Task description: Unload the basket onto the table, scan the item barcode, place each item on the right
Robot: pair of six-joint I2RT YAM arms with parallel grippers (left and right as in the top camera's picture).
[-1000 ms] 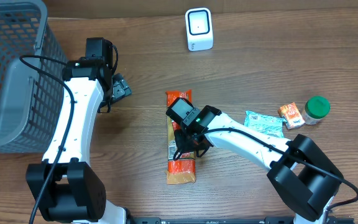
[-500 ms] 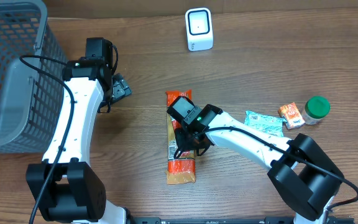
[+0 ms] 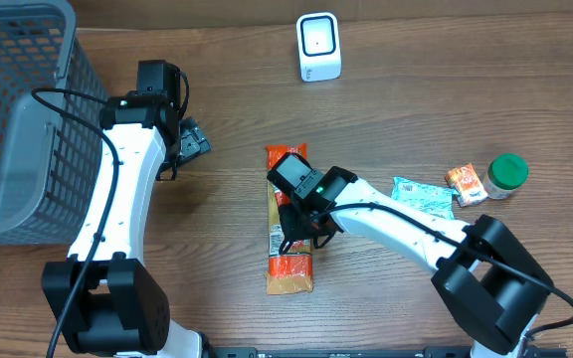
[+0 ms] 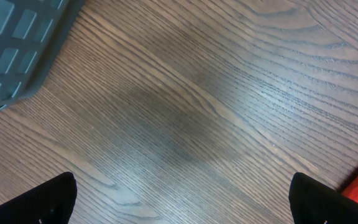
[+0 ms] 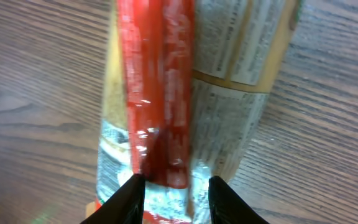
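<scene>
A long orange-red snack packet [image 3: 291, 270] lies lengthwise on the wooden table, near the middle. My right gripper [image 3: 297, 232] sits on top of it. In the right wrist view the packet [image 5: 166, 93] shows a red seam and printed text, and my right gripper [image 5: 174, 200] has its two dark fingers closed in on the packet's middle strip. The white barcode scanner [image 3: 318, 47] stands at the far edge, apart from the packet. My left gripper [image 3: 189, 141] hovers wide open left of the packet. In its own view the left gripper [image 4: 182, 205] has only bare wood between the fingertips.
A grey mesh basket [image 3: 18, 119] fills the far left, its corner [image 4: 17, 37] in the left wrist view. To the right lie a teal packet [image 3: 423, 195], a small orange box [image 3: 465, 183] and a green-lidded jar [image 3: 507, 173].
</scene>
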